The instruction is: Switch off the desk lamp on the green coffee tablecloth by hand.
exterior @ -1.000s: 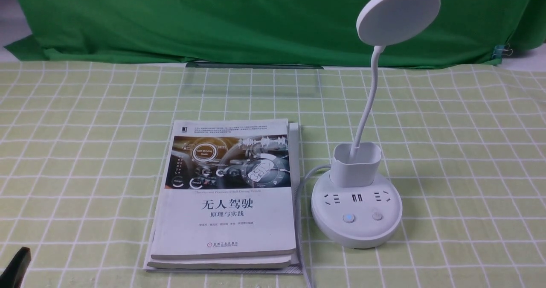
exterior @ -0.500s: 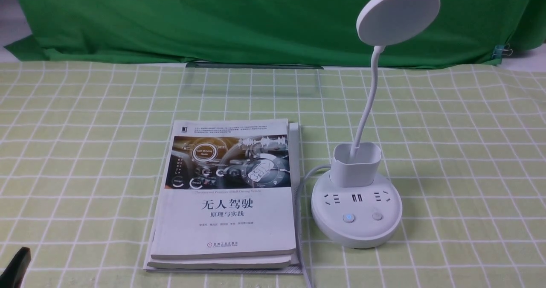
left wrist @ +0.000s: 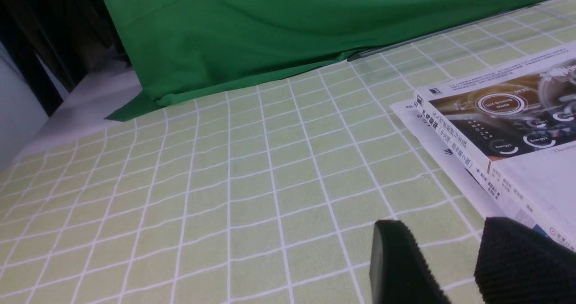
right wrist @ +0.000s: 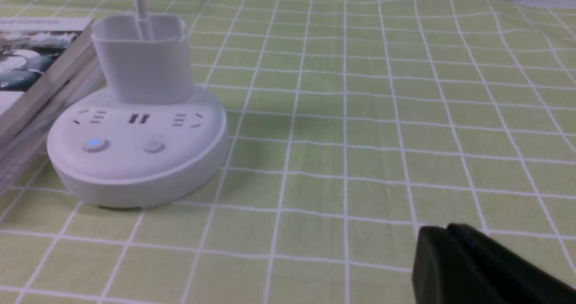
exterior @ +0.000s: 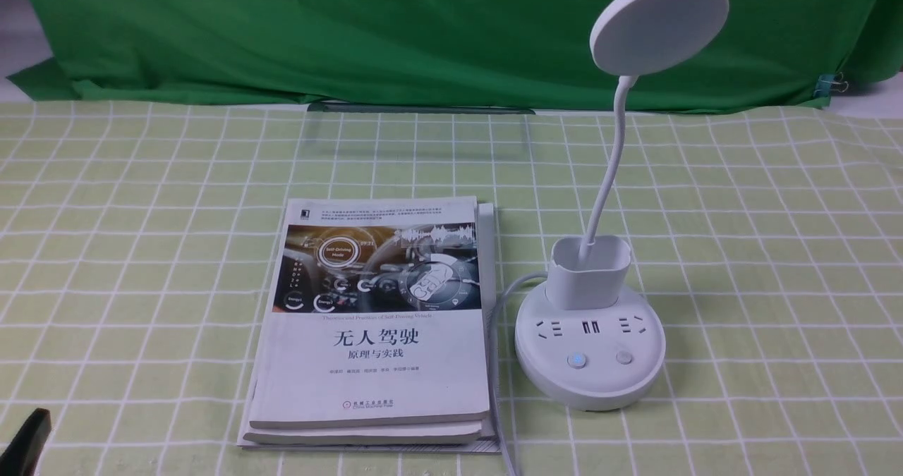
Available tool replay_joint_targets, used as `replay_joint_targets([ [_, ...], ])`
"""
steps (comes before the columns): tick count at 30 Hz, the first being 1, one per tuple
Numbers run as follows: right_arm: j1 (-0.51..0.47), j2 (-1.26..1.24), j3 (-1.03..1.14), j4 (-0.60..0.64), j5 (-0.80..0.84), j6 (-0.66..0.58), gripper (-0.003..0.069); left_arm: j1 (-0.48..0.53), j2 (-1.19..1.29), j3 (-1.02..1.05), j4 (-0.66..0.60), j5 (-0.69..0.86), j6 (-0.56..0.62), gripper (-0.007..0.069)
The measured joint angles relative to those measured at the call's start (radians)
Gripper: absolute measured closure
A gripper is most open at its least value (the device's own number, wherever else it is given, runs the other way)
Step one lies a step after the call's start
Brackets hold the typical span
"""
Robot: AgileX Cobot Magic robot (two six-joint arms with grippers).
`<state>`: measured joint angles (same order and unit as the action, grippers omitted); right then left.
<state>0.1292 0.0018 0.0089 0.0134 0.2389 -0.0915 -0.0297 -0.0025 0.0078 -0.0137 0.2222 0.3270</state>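
I see the white desk lamp [exterior: 590,352], round disc head, bendy neck, cup holder, blue-lit button, on the pale green grid tablecloth [exterior: 769,264] right of the stacked books [exterior: 374,321]. Left pincer [left wrist: 454,259] open; right pincer [right wrist: 454,263] state unclear.

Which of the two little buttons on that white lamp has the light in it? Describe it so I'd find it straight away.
Start at the green coffee tablecloth, then find the desk lamp standing just right of the stacked books. On the front of its round base sit two small buttons; the lit button is the one nearer the books, glowing blue, while its neighbour is plain and dark.
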Motion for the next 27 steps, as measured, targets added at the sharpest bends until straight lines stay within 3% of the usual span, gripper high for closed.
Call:
replay_joint_targets([
  [27,0.000,0.000,0.000,0.000,0.000,0.006,0.0497,0.000,0.000,0.000,0.000,0.000,0.000,0.0382],
])
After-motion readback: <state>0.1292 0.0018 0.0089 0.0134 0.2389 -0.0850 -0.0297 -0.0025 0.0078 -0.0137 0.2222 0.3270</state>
